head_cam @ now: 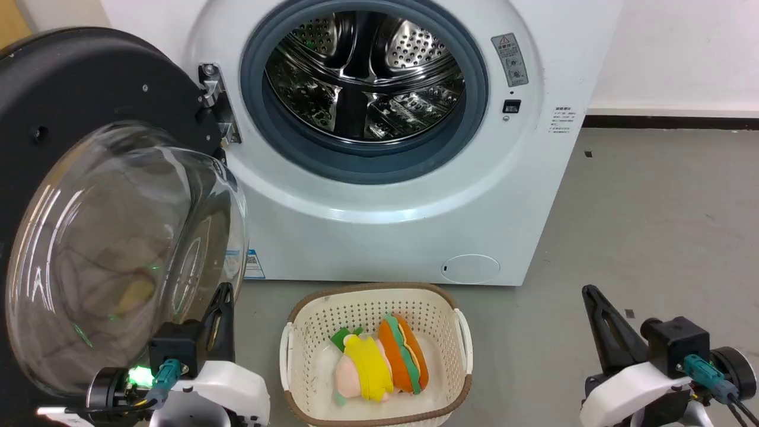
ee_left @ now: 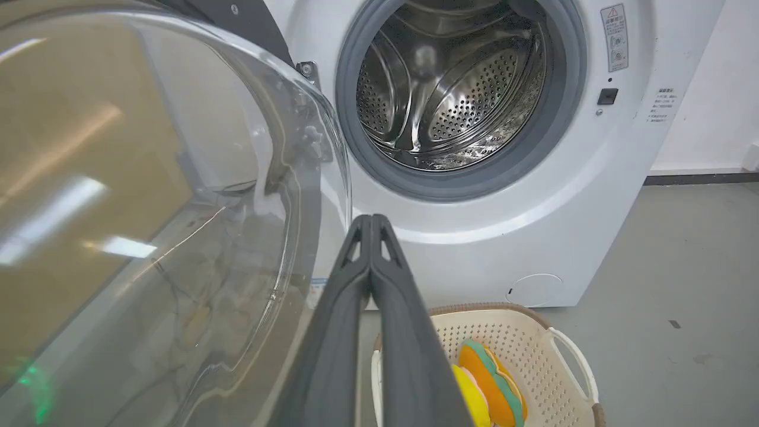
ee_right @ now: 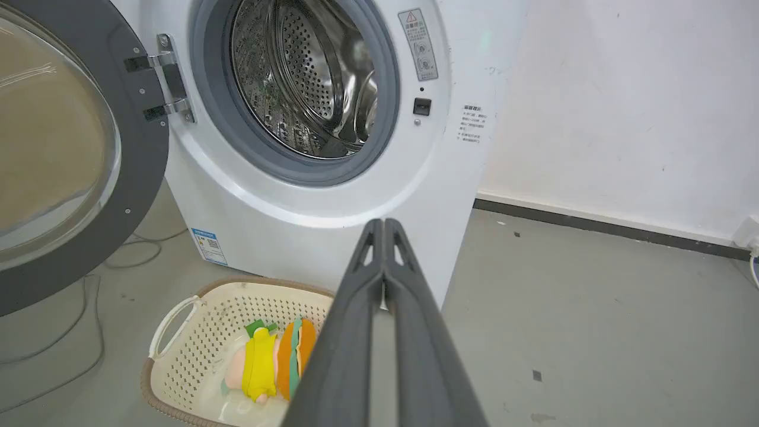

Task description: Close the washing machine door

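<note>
The door [head_cam: 121,237] hangs swung wide on its hinge left of the machine's [head_cam: 385,237] port, so the left tool [ee_left: 370,225], fingers pressed together just beside the glass bowl, seems readied as a blunt pusher, while the right tool [ee_right: 383,228], fingers likewise together, sits well apart.

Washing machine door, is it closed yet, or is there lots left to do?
Not yet. Nothing looks done: the door stands wide open and the drum shows. The left gripper, shut, is beside the door's glass; touching or not, I cannot tell. Still to do: the whole swing shut.
</note>
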### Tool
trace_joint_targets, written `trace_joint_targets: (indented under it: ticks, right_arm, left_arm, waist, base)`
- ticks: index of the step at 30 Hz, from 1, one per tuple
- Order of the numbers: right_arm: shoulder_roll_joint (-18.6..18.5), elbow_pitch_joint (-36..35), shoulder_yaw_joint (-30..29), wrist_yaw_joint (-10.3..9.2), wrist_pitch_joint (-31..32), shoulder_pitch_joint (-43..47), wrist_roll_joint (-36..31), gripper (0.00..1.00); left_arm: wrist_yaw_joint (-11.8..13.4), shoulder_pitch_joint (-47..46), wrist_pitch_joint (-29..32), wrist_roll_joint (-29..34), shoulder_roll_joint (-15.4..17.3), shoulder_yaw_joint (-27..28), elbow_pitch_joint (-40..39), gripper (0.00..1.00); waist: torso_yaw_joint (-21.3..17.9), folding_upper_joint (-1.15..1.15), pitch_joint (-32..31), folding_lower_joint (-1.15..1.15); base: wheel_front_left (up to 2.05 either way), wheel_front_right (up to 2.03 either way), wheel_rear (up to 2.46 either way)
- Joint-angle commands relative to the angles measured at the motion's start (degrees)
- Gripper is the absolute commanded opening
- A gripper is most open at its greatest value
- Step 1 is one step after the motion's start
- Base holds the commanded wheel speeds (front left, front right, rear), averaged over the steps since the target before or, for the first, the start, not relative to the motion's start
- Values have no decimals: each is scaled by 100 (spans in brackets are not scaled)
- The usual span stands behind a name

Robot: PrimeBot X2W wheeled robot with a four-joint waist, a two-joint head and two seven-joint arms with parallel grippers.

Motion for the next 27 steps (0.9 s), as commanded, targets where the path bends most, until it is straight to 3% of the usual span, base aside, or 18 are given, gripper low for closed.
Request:
trace_joint_targets:
  ticks: [1,21,22,27]
  right_arm:
    - [27,-23,4,3,3,44,-44,0]
    - [27,-23,4,3,3,44,-44,0]
    - [0,1,0,-1,0,-1,2,100]
    - [1,9,-30,-1,-36,-3,36,100]
  left_arm:
    - [-31,81,2,17,-4,8,13,0]
    - [-31,81,2,17,-4,8,13,0]
    - [2,-1,0,0,0,-1,0,100]
    - [38,-6,-36,-9,0,-18,4,100]
  waist:
    - [0,0,0,0]
    - [0,0,0,0]
    - [0,0,0,0]
    - [0,0,4,0]
  base:
    - [0,0,0]
    - [0,0,0]
    - [0,0,0]
    - [0,0,0]
